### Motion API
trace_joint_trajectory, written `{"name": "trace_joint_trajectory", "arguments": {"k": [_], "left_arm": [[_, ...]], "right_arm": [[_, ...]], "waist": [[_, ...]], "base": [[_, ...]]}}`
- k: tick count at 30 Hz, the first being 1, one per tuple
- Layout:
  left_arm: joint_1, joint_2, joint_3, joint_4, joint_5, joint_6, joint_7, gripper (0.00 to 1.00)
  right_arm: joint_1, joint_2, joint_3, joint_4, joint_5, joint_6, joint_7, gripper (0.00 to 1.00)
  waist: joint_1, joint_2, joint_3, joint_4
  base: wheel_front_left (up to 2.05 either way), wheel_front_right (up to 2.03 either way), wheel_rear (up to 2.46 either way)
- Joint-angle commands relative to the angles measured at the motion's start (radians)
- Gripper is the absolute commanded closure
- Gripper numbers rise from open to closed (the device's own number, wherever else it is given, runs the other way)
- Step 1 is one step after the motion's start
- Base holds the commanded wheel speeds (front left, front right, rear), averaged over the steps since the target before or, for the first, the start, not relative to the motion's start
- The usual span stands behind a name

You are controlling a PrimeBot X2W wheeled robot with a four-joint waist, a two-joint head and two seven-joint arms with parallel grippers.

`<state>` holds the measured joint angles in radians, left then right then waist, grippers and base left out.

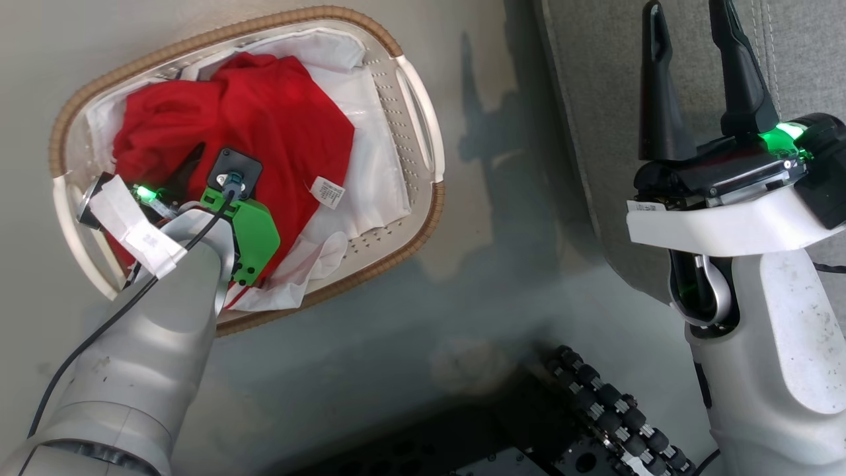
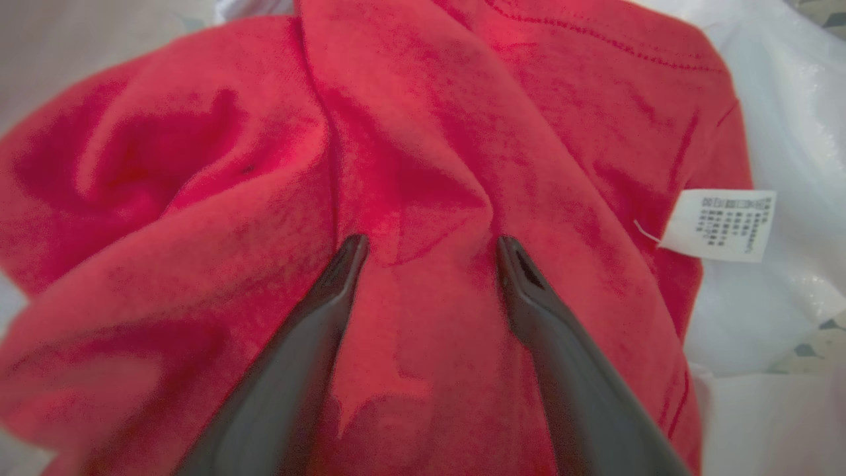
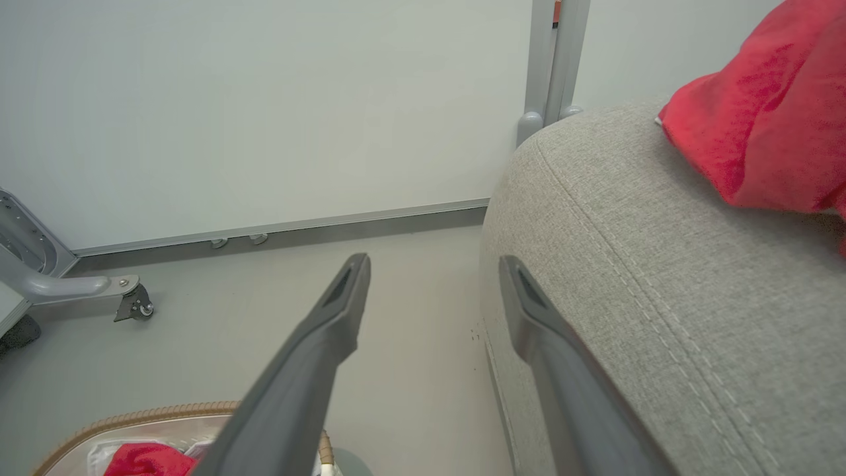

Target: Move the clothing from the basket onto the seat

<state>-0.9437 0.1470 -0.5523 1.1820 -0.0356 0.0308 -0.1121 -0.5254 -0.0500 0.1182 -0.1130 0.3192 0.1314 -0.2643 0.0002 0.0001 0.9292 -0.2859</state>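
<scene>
- Red fabric, the clothing point(image 2: 410, 165), lies bunched in the basket point(image 1: 218, 39) on top of a white liner sheet point(image 1: 383, 165). A small white tag point(image 2: 717, 225) hangs at its edge, off to the right in the left wrist view.
- My left gripper point(image 2: 429, 248) points down into that heap, jaws spread wide, holding nothing. Both fingertips point(image 2: 344, 264) are at the cloth, one on either side of a raised fold point(image 2: 396, 198). Whether they press in or only brush it, I cannot tell.
- That fold runs away from my wrist, roughly in line with my fingers, and ends between the tips. I judge that closing here should pinch it.
- My right gripper point(image 1: 687, 10) is also wide open and empty, raised at the edge of the seat point(image 3: 628, 264), well apart from the basket. The left arm is plainly the nearer one for this pick.
- Another red garment point(image 3: 760, 132) already lies on the seat, so part of the job looks done.
- From the basket, the seat lies to my right, across a strip of bare floor point(image 1: 502, 231).
</scene>
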Motion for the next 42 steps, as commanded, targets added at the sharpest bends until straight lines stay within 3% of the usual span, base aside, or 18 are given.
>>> {"name": "trace_joint_trajectory", "arguments": {"k": [1,6,8,9,17,31,42], "left_arm": [[-0.020,0.009,0.003,0.012,-0.004,0.010,-0.005,0.00],[-0.020,0.002,0.006,0.049,-0.022,0.010,0.009,0.00],[-0.018,-0.001,0.005,0.057,-0.027,0.009,0.009,0.80],[-0.016,-0.005,0.005,0.061,-0.031,0.006,0.007,1.00],[0.023,-0.037,0.001,0.070,-0.056,-0.017,-0.051,1.00],[0.144,-0.089,-0.063,-0.077,-0.091,-0.138,-0.153,1.00],[0.221,0.024,-0.152,-0.355,-0.126,-0.162,-0.154,1.00]], "right_arm": [[-0.014,-0.001,0.001,-0.001,0.008,-0.001,0.000,0.00],[-0.015,-0.001,0.008,0.004,0.017,-0.001,0.000,0.00],[-0.013,-0.001,0.008,0.007,0.016,-0.001,0.000,0.00],[-0.012,-0.001,0.007,0.011,0.015,-0.001,0.000,0.00],[0.005,-0.002,0.022,0.045,-0.029,-0.001,0.000,0.00],[0.124,-0.003,0.013,0.171,-0.096,-0.001,0.000,0.00],[0.250,-0.003,0.023,0.261,-0.122,-0.001,0.000,0.00]], "waist": [[-0.0002,-0.0001,0.020,-0.020],[-0.0002,-0.0001,0.018,-0.024],[-0.0002,-0.0001,0.013,-0.024],[-0.0002,-0.0001,0.009,-0.022],[-0.0002,-0.0001,-0.083,0.012],[-0.0002,-0.0001,-0.436,0.162],[-0.0002,-0.0001,-0.703,0.207]], "base": [[0.00,0.00,0.00],[0.00,0.00,0.00],[0.00,0.00,0.00],[0.00,0.00,0.00],[0.00,0.00,0.00],[0.00,0.00,0.00],[0.00,0.00,0.00]]}}
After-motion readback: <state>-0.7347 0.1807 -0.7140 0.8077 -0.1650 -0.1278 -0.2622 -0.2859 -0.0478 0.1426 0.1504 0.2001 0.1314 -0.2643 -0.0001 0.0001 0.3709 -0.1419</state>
